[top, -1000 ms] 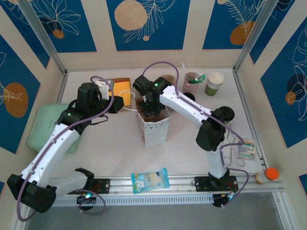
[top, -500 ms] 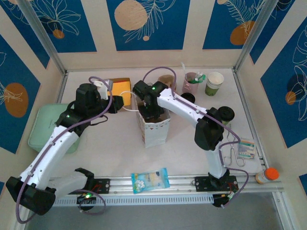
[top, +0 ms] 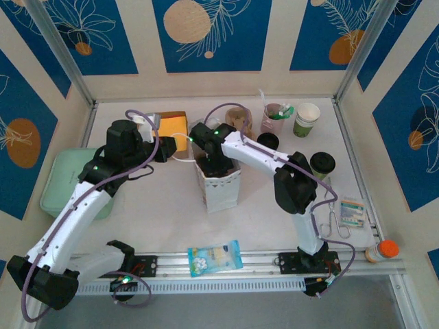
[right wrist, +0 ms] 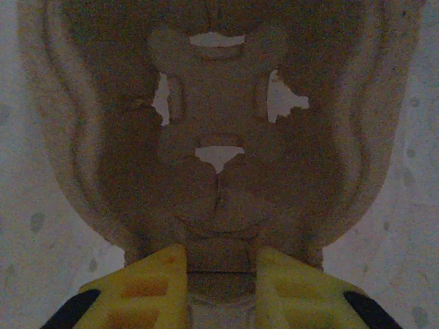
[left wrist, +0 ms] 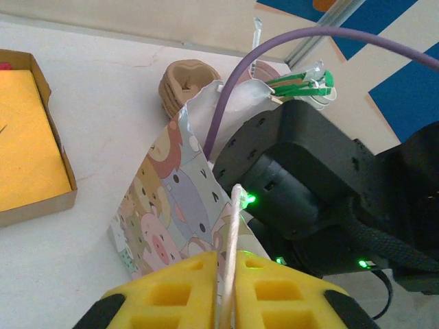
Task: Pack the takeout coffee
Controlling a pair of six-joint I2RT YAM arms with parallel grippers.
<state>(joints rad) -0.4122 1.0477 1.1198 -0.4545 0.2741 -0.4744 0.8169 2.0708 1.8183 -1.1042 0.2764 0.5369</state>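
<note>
R gripper [right wrist: 219,291] is clenched on the near edge of a brown moulded-pulp cup carrier [right wrist: 219,151], low inside a paper bag printed w/ cartoon animals [left wrist: 164,205]. L gripper [left wrist: 226,295] is pinched shut on the bag's white cord handle [left wrist: 232,226], so the mouth is pulled open.

Step judged: seating the carrier flat on the bag floor. It should be lowered level and let go once it rests. The wrist should then be drawn straight up so the walls aren't snagged.

The takeout coffee, a small paper cup w/ black lid and green sides [top: 306,120], stands at the table's [top: 158,205] far right. It is nearer the front than a pink cup of stirrers [top: 274,118] and well apart from the bag.

The carrier pinch is read from the R wrist view, the handle grip from the L wrist view, and cup position and bag stance from the top view.
</note>
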